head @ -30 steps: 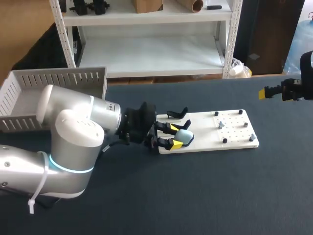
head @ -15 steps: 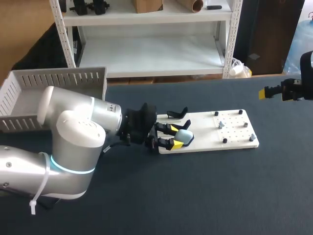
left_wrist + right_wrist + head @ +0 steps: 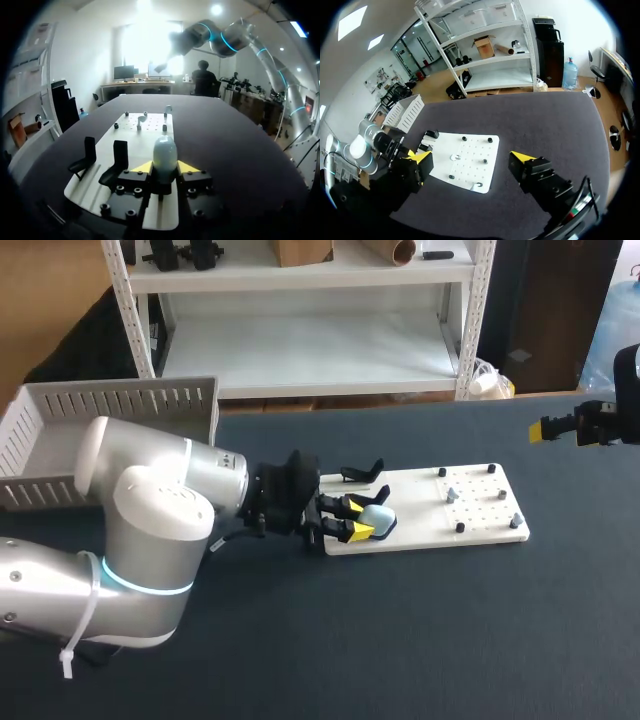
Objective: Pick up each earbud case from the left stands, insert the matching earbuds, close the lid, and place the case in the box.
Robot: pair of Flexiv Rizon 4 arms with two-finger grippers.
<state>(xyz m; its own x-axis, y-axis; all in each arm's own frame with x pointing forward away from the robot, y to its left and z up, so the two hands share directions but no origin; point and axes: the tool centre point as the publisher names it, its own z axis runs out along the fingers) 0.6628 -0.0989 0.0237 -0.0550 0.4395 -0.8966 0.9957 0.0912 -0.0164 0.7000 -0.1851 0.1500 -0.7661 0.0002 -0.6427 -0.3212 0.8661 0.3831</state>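
One pale blue case (image 3: 377, 517) sits at the left end of a single white board (image 3: 420, 502). The left gripper (image 3: 355, 517) comes in low from the left and is clenched on it. In the left wrist view one yellow fingertip (image 3: 143, 166) presses each side of the case. The case stands upright between them, its rounded end pointing away from the wrist.

Two black stands (image 3: 119, 159) rise from the board just on the far side of the case. Both are bare and tilted back, and they stand close together.

On the right half of the board there are four dark pegs (image 3: 441, 472). Two pale earbuds (image 3: 452, 495) are also there, one near the middle of that half and one at the near right corner.

One white slatted box (image 3: 120, 400) stands at the far left of the table (image 3: 450, 640), well apart from the board.

The right gripper (image 3: 548, 429) hangs at the far right, high above the table and well apart from the board. It grasps nothing, and its fingers (image 3: 522, 158) are spread wide.

The table is covered in dark blue-grey cloth, smooth and even, and the board lies flat on it near the middle.
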